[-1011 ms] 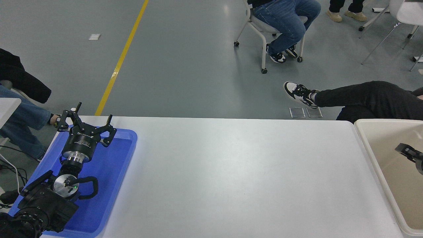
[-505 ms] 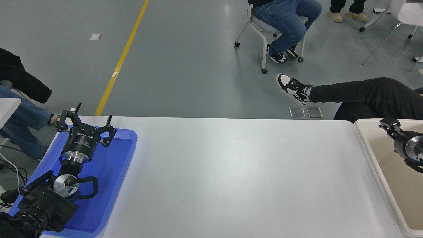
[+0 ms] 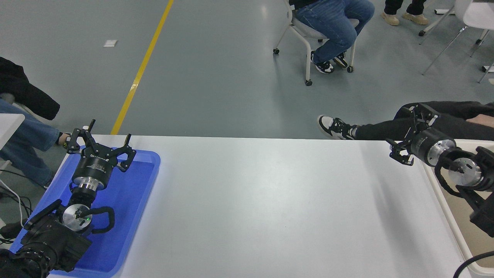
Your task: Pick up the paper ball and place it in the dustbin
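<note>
The paper ball does not show anywhere in the head view. The beige dustbin (image 3: 455, 231) stands at the table's right end, and my right arm covers much of it. My right gripper (image 3: 406, 133) hangs open and empty above the table's far right corner, just left of the dustbin's far rim, fingers pointing away and to the left. My left gripper (image 3: 101, 142) is parked open and empty over the blue tray (image 3: 131, 200) at the lower left.
A person's outstretched leg with a black-and-white sneaker (image 3: 335, 127) lies just beyond the table's far edge near my right gripper. Another person sits on a wheeled chair (image 3: 308, 42) farther back. A person in jeans (image 3: 23, 135) is at the far left.
My right arm has risen out of the dustbin and swung left and away, so the gripper is now over the table's far right corner. The person's foot has shifted left. The left arm is still.
</note>
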